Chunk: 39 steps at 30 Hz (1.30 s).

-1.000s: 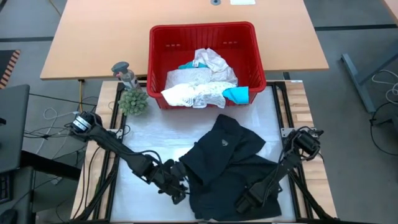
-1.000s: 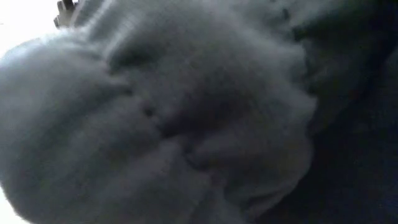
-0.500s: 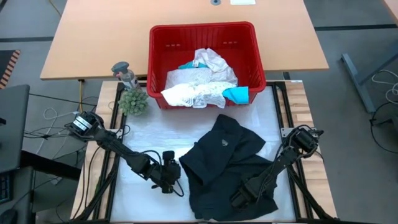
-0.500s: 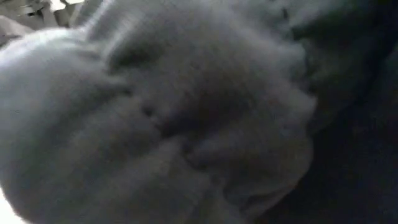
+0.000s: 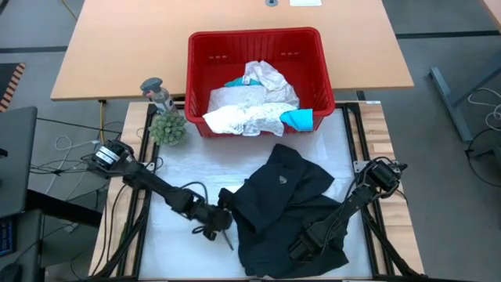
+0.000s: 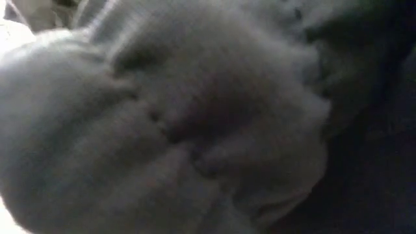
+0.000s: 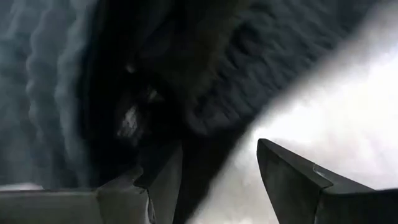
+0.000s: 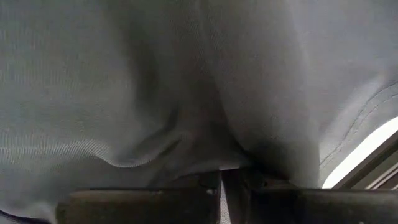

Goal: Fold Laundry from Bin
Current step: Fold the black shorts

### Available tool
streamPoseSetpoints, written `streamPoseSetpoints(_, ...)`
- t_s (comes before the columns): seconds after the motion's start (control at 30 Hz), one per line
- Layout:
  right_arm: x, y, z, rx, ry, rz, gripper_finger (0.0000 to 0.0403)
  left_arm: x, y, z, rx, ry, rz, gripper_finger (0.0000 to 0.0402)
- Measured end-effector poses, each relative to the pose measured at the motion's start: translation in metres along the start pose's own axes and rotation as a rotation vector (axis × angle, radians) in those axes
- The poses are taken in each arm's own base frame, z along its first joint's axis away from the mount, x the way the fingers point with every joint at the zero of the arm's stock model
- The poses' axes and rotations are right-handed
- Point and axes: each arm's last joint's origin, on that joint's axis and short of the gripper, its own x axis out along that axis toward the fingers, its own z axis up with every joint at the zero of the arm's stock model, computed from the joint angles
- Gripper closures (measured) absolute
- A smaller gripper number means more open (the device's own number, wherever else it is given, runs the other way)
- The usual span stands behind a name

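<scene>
High view: black garment (image 5: 286, 205) lies crumpled on the white mat (image 5: 184, 168), its far edge near the red bin (image 5: 259, 43), its near edge close to the mat's front border. Bare mat lies open to the garment's left and between garment and bin. White lacy and teal laundry (image 5: 254, 102) sits inside the bin, one white fold (image 5: 227, 119) draped over the front rim. A small plant (image 5: 167, 127) and a spray bottle (image 5: 155, 92) stand beside the bin's left corner. Left gripper (image 5: 221, 225) rests at the garment's left edge; right gripper (image 5: 301, 247) is at the garment's near part, with cloth around it.

Low view: dark grey cloth (image 6: 195, 123) fills nearly the whole picture at close range and hides the table and both arms; only slivers of bright background show at the left.

Left wrist view: the two fingers (image 7: 292, 180) stand apart with bare mat between them, one at the edge of the black garment; nothing is clamped.

Right wrist view: the fingers (image 8: 149, 202) are pressed together on a fold of the garment, which covers all but a bright strip at one corner.
</scene>
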Motion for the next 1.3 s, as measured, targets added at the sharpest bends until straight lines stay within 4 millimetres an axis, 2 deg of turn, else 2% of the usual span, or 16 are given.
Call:
streamPoseSetpoints(0.13, 0.000, 0.000, 0.000, -0.001, 0.002, 0.001, 0.0369, 0.011, 0.010, -0.006, -0.007, 0.042, 0.008, 0.0208)
streamPoseSetpoints(0.23, 0.000, 0.000, 0.000, -0.008, 0.003, 0.000, 0.0369, 0.015, 0.016, -0.009, -0.025, 0.042, -0.065, 0.0235)
streamPoseSetpoints(0.4, 0.000, 0.000, 0.001, -0.026, 0.005, -0.001, 0.0369, 0.017, 0.019, -0.011, 0.005, 0.052, -0.102, 0.0335)
streamPoseSetpoints(0.47, 0.000, 0.000, 0.001, -0.024, 0.006, -0.001, 0.0369, 0.014, 0.021, -0.012, 0.001, 0.106, -0.115, 0.0381)
streamPoseSetpoints(0.5, 0.000, 0.000, 0.001, -0.024, 0.006, -0.001, 0.0369, 0.012, 0.023, -0.011, -0.005, 0.139, -0.118, 0.0389)
streamPoseSetpoints(0.63, -0.001, 0.000, 0.002, -0.018, 0.023, -0.005, 0.0369, -0.008, 0.022, -0.002, 0.043, 0.273, -0.162, 0.0399)
streamPoseSetpoints(0.77, -0.001, 0.001, 0.004, 0.024, 0.034, -0.007, 0.0369, -0.038, 0.024, 0.012, 0.109, 0.334, -0.206, 0.0401)
streamPoseSetpoints(0.93, -0.003, 0.002, 0.011, 0.036, 0.040, 0.006, 0.0369, -0.073, 0.031, 0.015, 0.111, 0.413, -0.209, 0.0401)
streamPoseSetpoints(1.03, -0.005, 0.003, 0.015, 0.036, 0.043, 0.010, 0.0369, -0.095, 0.037, 0.020, 0.058, 0.366, -0.155, 0.0401)
streamPoseSetpoints(1.13, -0.006, 0.004, 0.018, 0.022, 0.046, 0.017, 0.0369, -0.107, 0.042, 0.021, -0.037, 0.339, -0.132, 0.0401)
streamPoseSetpoints(1.3, -0.007, 0.005, 0.021, 0.010, 0.047, 0.022, 0.0369, -0.127, 0.044, 0.012, -0.130, 0.408, -0.135, 0.0386)
